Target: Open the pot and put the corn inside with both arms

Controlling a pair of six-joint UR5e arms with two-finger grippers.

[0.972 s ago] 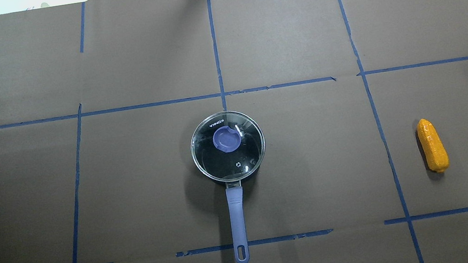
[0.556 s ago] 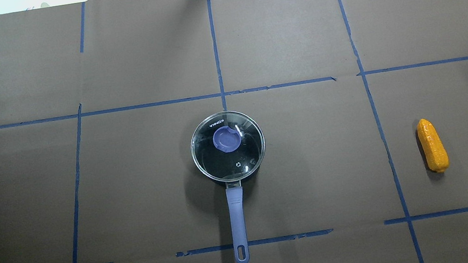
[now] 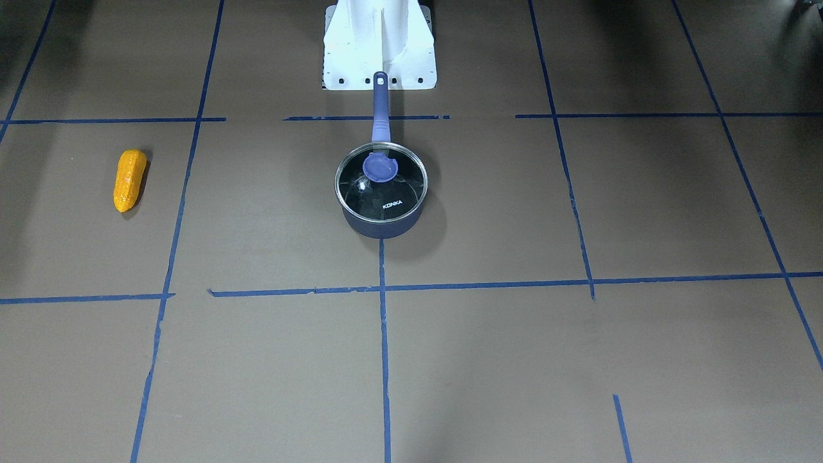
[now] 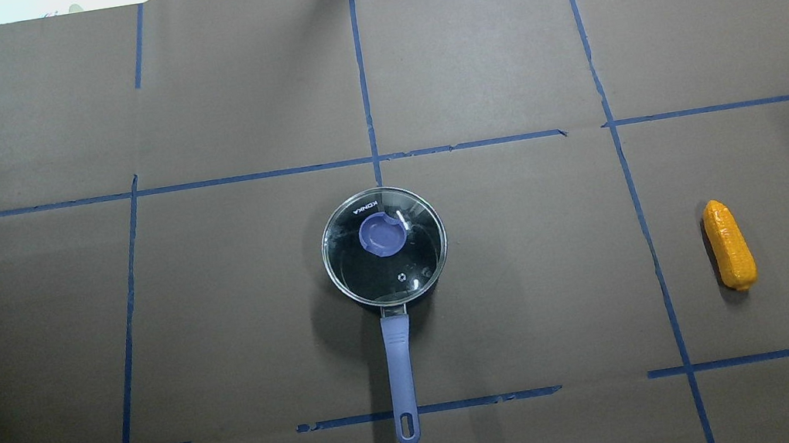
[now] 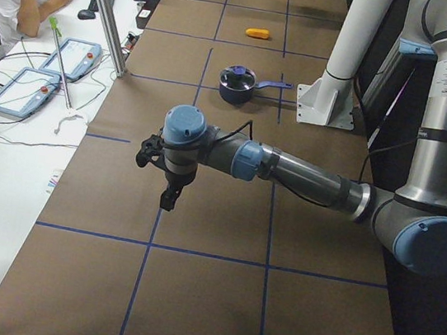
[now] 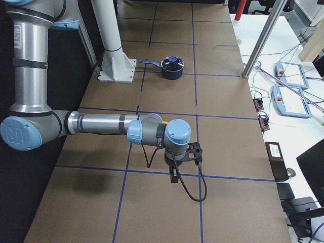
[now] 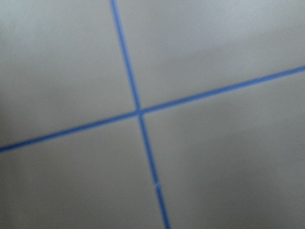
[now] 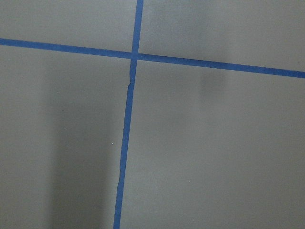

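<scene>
pot point(image 4: 384, 248) and corn point(image 4: 729, 244) lie exactly where they lay a second ago in the overhead view. nothing on the brown paper table point(image 4: 493, 42) has shifted. judged from that, the task is not yet begun: the glass lid point(image 4: 401, 267) is on the pot, and its purple knob point(image 4: 381, 233) is untouched.

the pot sits near the middle of the table. its long handle point(image 4: 401, 377) points back toward the robot, with the tip just short of the white base stand point(image 3: 379, 45). the corn lies flat on the robot's right side, well apart from the pot, beyond a line of blue tape point(image 4: 636, 216).

neither arm shows in the overhead or front-facing view. the left gripper point(image 5: 167, 200) appears only in the left side view. it hangs fingers-down above the paper at the robot's left end of the table, far from the pot. the right gripper point(image 6: 173, 176) appears only in the right side view, hanging the same way at the opposite end. both wrist cameras show only bare paper and crossed tape. how far either pincer is spread cannot be told from these pictures. neither touches the pot or the corn.

by my reading, the next step is to bring one arm in to the lid knob and the other to the corn.
</scene>
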